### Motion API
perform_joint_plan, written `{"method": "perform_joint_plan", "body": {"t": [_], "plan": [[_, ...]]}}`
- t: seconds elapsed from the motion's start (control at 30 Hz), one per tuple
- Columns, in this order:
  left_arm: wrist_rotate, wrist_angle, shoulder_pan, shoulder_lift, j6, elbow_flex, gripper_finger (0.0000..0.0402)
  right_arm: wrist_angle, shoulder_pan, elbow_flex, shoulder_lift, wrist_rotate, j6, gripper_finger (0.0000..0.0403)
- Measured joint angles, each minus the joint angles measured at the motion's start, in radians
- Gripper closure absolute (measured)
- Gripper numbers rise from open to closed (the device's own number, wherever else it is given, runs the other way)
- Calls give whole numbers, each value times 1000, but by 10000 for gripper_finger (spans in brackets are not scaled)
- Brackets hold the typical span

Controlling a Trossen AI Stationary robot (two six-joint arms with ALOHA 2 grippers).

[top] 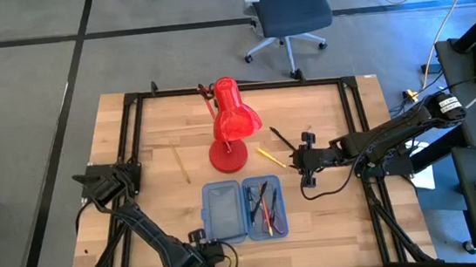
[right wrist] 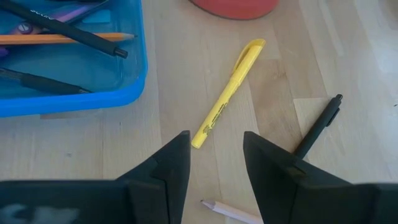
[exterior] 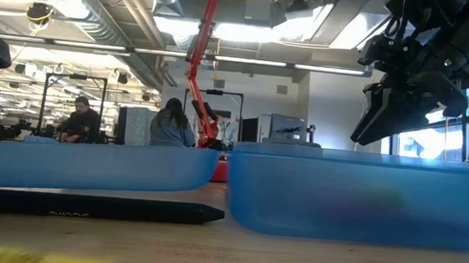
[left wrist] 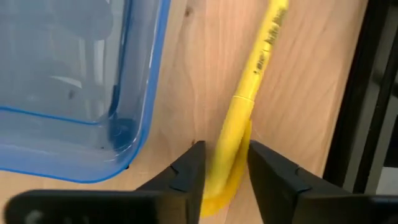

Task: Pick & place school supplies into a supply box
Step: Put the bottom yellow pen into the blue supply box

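Tool fingers on my left arm (left wrist: 225, 177) stand narrowly apart astride a yellow highlighter (left wrist: 244, 118) lying on the worktop (left wrist: 298, 74) beside the blue pencil case (left wrist: 93, 93), so I judge I'm lining up a grasp. Right tool (right wrist: 216, 163), parted and empty, hovers above another yellow highlighter (right wrist: 227, 93).

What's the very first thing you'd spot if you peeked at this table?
The big red desk lamp in the middle of the wooden table jumps out first. Just in front of it lies the open blue supply box, one half holding pens. At the near edge, the left tool straddles a yellow pen.
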Motion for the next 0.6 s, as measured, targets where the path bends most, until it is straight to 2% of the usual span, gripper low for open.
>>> {"method": "perform_joint_plan", "body": {"t": [0.27,0.6], "plan": [[30,-22,-1,4,-8,32,361,0,0,0,0,0,-17,250],[51,-115,-2,11,20,229,357,0,0,0,0,0,-24,250]]}}
